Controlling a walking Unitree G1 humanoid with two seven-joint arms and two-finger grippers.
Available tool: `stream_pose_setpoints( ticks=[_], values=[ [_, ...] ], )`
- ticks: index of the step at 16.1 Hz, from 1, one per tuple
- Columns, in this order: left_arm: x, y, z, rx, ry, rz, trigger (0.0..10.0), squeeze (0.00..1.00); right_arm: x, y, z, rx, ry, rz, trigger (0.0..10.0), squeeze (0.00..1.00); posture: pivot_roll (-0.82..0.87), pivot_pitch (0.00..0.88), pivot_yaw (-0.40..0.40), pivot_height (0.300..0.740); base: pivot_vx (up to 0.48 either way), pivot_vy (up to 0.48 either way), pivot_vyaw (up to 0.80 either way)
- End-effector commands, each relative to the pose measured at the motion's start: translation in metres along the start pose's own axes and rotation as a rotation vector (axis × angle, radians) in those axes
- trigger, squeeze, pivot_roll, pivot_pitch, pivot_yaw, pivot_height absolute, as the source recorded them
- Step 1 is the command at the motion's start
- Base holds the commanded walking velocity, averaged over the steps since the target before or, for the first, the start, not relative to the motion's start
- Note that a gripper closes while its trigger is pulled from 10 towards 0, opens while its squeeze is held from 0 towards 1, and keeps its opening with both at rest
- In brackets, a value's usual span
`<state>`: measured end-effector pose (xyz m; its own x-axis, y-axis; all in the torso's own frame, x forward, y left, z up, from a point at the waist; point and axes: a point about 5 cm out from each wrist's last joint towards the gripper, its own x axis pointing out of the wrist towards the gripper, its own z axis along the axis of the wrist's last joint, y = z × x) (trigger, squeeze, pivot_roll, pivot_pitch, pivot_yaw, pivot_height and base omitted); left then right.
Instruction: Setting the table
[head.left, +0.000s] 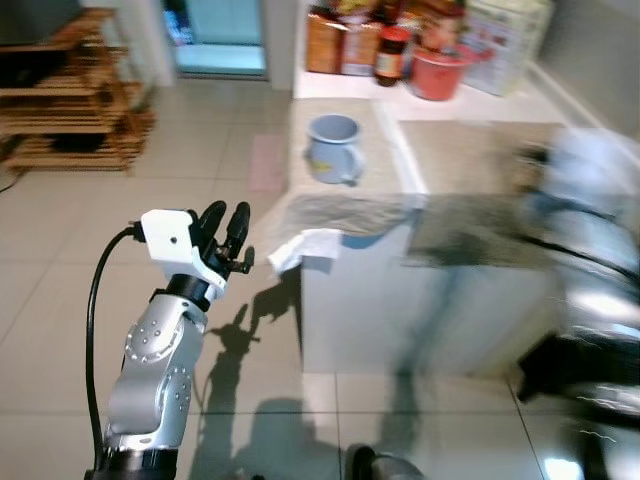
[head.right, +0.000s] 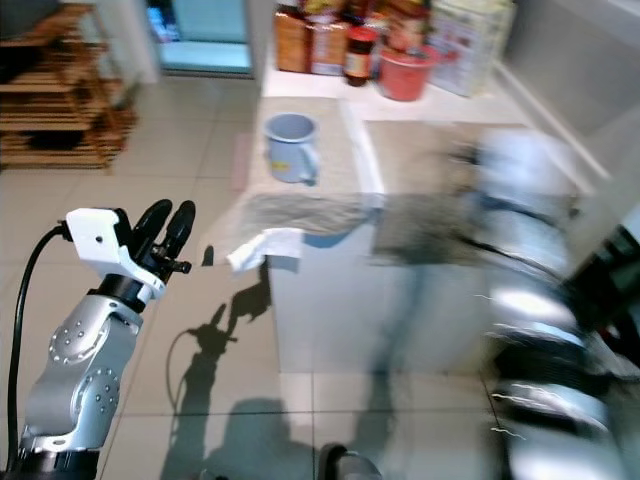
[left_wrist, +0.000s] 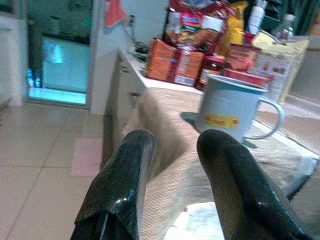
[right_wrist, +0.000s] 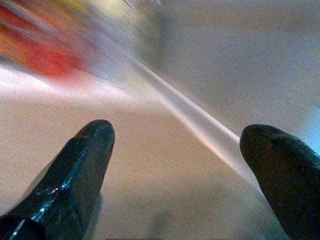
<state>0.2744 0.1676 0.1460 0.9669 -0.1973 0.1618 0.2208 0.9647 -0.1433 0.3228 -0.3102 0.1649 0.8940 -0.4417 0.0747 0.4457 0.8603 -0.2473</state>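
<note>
Mug (head.left: 334, 147) on bench (head.left: 460, 260) at 1 o'clock of left end effector (head.left: 226, 235), fingers slightly apart; right end effector (right_wrist: 180, 165) wide apart, blurred; risk: toppling mug.

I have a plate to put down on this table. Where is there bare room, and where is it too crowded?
Free: the woven mat beside the blue mug's mat, partly blurred by the right arm. Crowded: the far edge, packed with food packets, a jar and a red bowl.
</note>
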Motion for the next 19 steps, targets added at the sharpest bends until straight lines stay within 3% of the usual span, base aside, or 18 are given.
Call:
stream_pose_setpoints(
  ticks=[1, 3, 4, 5, 7, 9, 13, 15, 17, 19],
  values=[
    [0.000, -0.006, 0.002, 0.003, -0.015, -0.016, 10.0, 0.00, -0.006, -0.031, -0.032, -0.072, 0.137, -0.114, 10.0, 0.00, -0.11, 0.057, -0.030, 0.740, 0.000, 0.000, 0.00],
    [-0.001, -0.009, -0.001, -0.002, -0.010, -0.022, 10.0, 0.00, -0.025, -0.072, -0.076, -0.183, 0.329, -0.213, 10.0, 0.00, -0.12, 0.065, -0.032, 0.740, 0.000, 0.000, 0.00],
    [-0.001, -0.010, -0.002, -0.004, -0.009, -0.023, 10.0, 0.00, -0.035, -0.078, -0.093, -0.235, 0.409, -0.214, 10.0, 0.00, -0.13, 0.070, -0.034, 0.740, 0.000, 0.000, 0.00],
    [-0.001, -0.012, -0.002, -0.010, -0.011, -0.026, 10.0, 0.00, -0.057, -0.083, -0.127, -0.309, 0.574, -0.193, 10.0, 0.00, -0.13, 0.074, -0.033, 0.740, 0.000, 0.000, 0.00],
    [0.000, -0.016, -0.003, -0.014, -0.009, -0.028, 10.0, 0.00, -0.127, -0.079, -0.198, -0.376, 0.989, -0.053, 10.0, 0.00, -0.12, 0.083, -0.045, 0.740, 0.000, 0.000, 0.00],
    [-0.002, -0.019, -0.004, -0.017, -0.010, -0.025, 10.0, 0.00, -0.169, -0.070, -0.224, -0.514, 1.167, 0.153, 10.0, 0.00, -0.11, 0.089, -0.053, 0.740, 0.000, 0.000, 0.00],
    [-0.007, -0.020, -0.005, -0.021, -0.007, 0.003, 10.0, 0.00, -0.197, -0.052, -0.238, -0.578, 1.278, 0.337, 10.0, 0.00, -0.10, 0.100, -0.064, 0.740, 0.000, 0.000, 0.00],
    [-0.007, -0.020, -0.007, -0.010, 0.003, 0.011, 10.0, 0.00, -0.218, -0.049, -0.246, -0.640, 1.376, 0.484, 10.0, 0.00, -0.10, 0.102, -0.066, 0.740, 0.000, 0.000, 0.00],
    [-0.008, -0.021, -0.006, -0.011, 0.002, 0.014, 10.0, 0.00, -0.234, -0.064, -0.249, -0.727, 1.445, 0.522, 10.0, 0.00, -0.10, 0.110, -0.076, 0.740, 0.000, 0.000, 0.00],
    [-0.010, -0.025, -0.008, -0.016, 0.009, 0.013, 10.0, 0.00, -0.247, -0.077, -0.251, -0.724, 1.511, 0.517, 10.0, 0.00, -0.09, 0.120, -0.082, 0.740, 0.000, 0.000, 0.00]
  ],
)
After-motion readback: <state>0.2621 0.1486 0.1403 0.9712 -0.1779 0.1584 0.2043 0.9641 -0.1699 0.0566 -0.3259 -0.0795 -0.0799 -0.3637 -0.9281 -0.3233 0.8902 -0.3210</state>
